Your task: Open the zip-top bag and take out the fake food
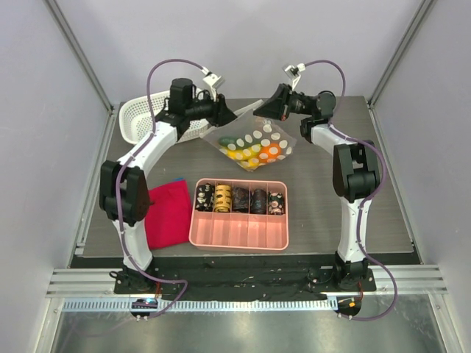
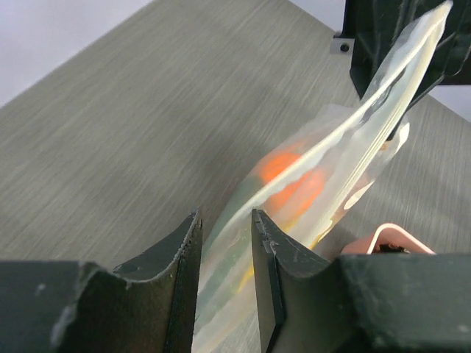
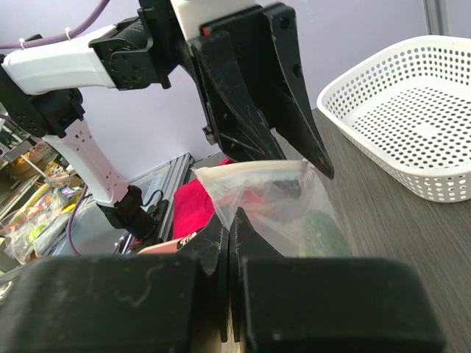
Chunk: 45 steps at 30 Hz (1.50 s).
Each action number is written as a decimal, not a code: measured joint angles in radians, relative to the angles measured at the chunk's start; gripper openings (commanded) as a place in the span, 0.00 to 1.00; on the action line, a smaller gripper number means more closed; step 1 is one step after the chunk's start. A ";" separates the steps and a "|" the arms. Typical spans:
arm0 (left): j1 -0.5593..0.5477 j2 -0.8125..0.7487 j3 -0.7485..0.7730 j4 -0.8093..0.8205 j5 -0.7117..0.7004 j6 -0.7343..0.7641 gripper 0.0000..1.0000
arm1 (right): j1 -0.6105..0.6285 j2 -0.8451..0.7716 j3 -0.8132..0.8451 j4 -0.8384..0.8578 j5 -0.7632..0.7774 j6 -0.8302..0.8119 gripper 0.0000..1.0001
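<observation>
Logging containers from the left. The white lattice basket (image 1: 136, 118) sits on the table (image 1: 346, 206), outboard of the left gripper (image 2: 224, 217) and just behind its wrist. A red cloth (image 1: 168, 213) lies flat well back from that gripper, toward the arm bases. The pink tray (image 1: 239, 245) lies beside the cloth, nearer the bases than both grippers and roughly midway between them. Four dark cylinders and a yellow one with black marks lie side by side across the tray's far end, one per compartment.

The zip-top bag (image 1: 254, 136) is strung between the two grippers. Its upper edge is at finger level, and its body slopes down away from the fingers toward the tray. The fake food (image 1: 250, 153) is gathered low in the bag. The green piece (image 1: 228, 141) is on the left gripper's side, the yellow piece (image 1: 237, 155) is in the middle, and the orange pieces (image 1: 269, 152) are on the right gripper's side.

Orientation: the bag's upper edge runs straight from one gripper to the other and looks taut in the left wrist view. The lower corner points toward the tray.

Left gripper: the fingers stand on either side of the bag's film with a narrow gap between them, and the film fills that gap. Whether they pinch it cannot be told.

Right gripper (image 3: 228, 224): the fingers are pressed together on the bag's upper corner, with the film caught between them.
</observation>
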<state>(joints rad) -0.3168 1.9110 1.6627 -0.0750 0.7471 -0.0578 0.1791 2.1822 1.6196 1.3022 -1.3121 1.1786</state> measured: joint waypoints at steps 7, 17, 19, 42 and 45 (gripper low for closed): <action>-0.017 0.040 0.002 -0.029 0.047 -0.013 0.00 | 0.003 0.000 0.010 0.000 0.003 -0.032 0.01; -0.019 -0.007 -0.035 -0.022 -0.058 -0.204 0.00 | 0.033 -0.115 0.162 -1.044 0.316 -0.828 0.22; -0.019 -0.037 -0.070 -0.012 -0.084 -0.269 0.00 | 0.050 -0.142 0.171 -1.192 0.418 -0.912 0.23; -0.074 -0.188 -0.464 0.452 -0.243 -0.890 0.00 | 0.288 -0.554 -0.082 -1.677 1.219 -0.859 1.00; -0.089 -0.206 -0.476 0.489 -0.250 -0.916 0.00 | 0.292 -0.570 -0.098 -1.679 1.261 -0.819 0.94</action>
<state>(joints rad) -0.4053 1.7050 1.1866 0.4137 0.4973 -0.9737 0.4709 1.6127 1.5219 -0.3771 -0.0509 0.3595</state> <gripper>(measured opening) 0.002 0.991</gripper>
